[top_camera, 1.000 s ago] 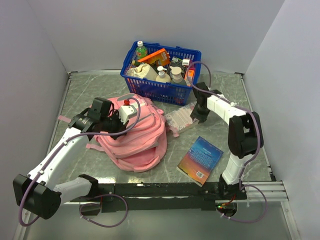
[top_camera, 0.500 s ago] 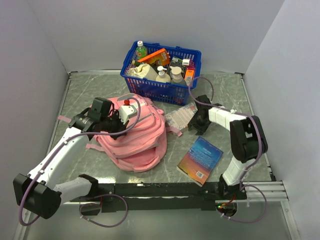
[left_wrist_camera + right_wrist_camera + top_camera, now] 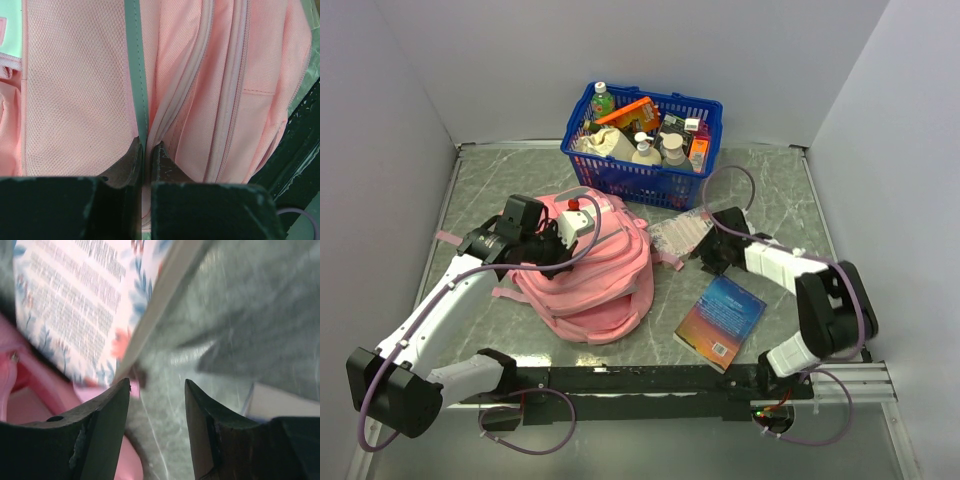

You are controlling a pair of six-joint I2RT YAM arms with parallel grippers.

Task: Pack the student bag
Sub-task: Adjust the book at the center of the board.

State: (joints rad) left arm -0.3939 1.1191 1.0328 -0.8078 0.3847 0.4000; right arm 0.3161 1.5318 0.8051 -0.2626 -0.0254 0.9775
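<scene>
One large pink bag (image 3: 595,270) slumps at the left-centre of the bench (image 3: 490,190), its long axis running from the near edge toward the blue basket (image 3: 642,140) at the back. To its right lies a book (image 3: 720,318). Between bag and book, a little farther back, sits a flat whitish floral book, its long side slanting from the bag up toward the basket.

The left end effector (image 3: 146,151) is at the bag's middle, fingers pressed together on a fold of fabric by the grey trim. The right end effector (image 3: 157,385) hangs low with fingers spread and nothing between them, just beside the floral book, which lies on its bag side.

I'd judge the right arm much the nearer to both books. Either one must travel leftward to reach the bag, and I cannot see whether its mouth is open.
</scene>
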